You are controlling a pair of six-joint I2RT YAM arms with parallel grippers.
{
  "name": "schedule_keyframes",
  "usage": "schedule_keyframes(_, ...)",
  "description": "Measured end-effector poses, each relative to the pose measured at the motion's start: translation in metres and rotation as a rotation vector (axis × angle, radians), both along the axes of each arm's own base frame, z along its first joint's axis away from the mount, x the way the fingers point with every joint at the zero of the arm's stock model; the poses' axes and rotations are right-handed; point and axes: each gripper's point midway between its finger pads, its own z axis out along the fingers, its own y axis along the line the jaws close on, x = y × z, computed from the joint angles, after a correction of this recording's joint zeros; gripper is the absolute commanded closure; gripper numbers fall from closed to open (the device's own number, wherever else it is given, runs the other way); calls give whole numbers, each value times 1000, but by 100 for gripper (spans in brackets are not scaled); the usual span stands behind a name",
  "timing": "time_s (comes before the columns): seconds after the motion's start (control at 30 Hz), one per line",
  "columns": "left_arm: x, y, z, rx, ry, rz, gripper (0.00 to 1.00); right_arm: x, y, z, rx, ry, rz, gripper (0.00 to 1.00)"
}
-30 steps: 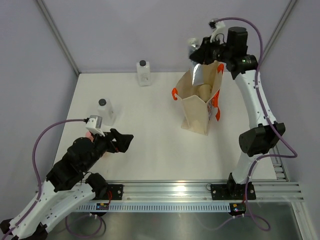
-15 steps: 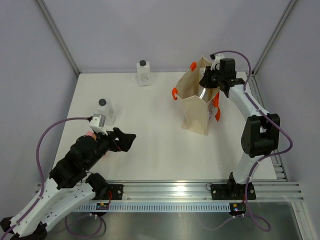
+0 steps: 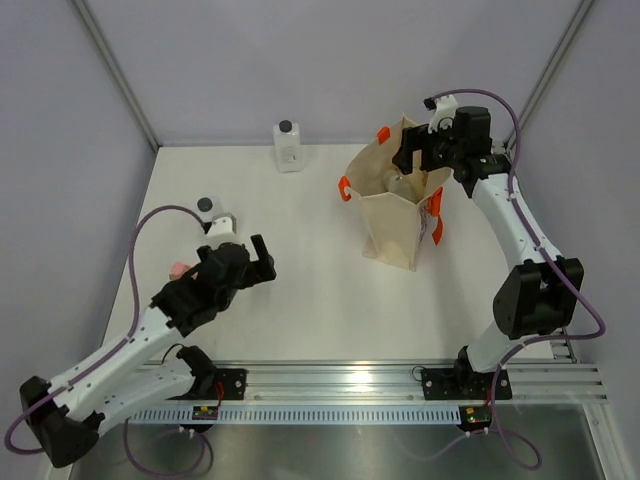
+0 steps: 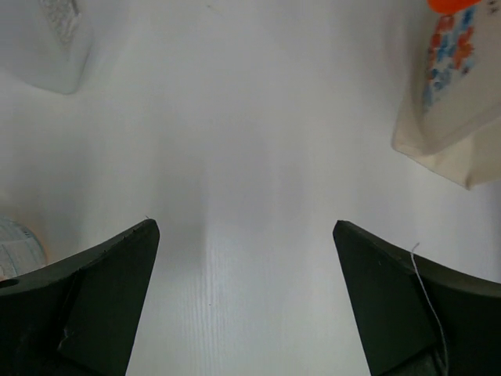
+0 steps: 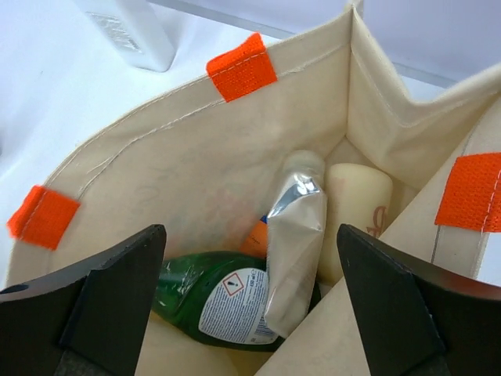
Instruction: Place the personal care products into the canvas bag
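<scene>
Matt beige woven cloth on the canvas bag, stitching visible, seams creased; handle tabs are bright orange ribbed webbing. The silver tube is shiny and foil-like, crinkled, with hard glints. The dark green bottle is glossy translucent plastic with a slick label. The cream bottle is smooth matt plastic. The table is white, matt, faintly grained. The fingers of the left gripper are matt black plastic. The rail is ribbed bare metal with a sheen.
</scene>
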Motion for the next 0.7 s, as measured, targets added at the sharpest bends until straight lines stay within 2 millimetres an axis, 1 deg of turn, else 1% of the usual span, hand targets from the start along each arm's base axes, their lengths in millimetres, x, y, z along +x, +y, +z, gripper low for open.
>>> schedule_keyframes(0.07,12,2,-17,79,52,62,1,-4,4,8,-7,-9,42,0)
schedule_keyframes(0.13,26,5,-24,149,81,127,1,-15,10,19,-5,-28,105,1)
schedule_keyframes(0.2,41,5,-26,214,90,189,1,-29,15,34,6,-52,164,1)
schedule_keyframes(0.27,60,7,-26,263,78,253,1,-50,22,60,27,-104,228,0)
schedule_keyframes(0.3,65,8,-28,281,75,273,1,-63,25,75,40,-139,259,1)
schedule_keyframes(0.37,76,17,-35,311,77,323,1,-92,31,105,63,-215,323,0)
schedule_keyframes(0.43,86,33,-42,336,91,381,1,-123,36,124,81,-278,385,1)
schedule_keyframes(0.5,94,49,-46,353,101,430,1,-148,40,132,93,-312,431,1)
schedule_keyframes(0.57,102,61,-46,362,99,461,1,-166,43,129,104,-319,471,1)
schedule_keyframes(0.63,111,72,-45,365,87,483,1,-175,45,118,112,-302,497,1)
schedule_keyframes(0.7,122,82,-44,360,76,507,1,-177,47,104,123,-266,513,1)
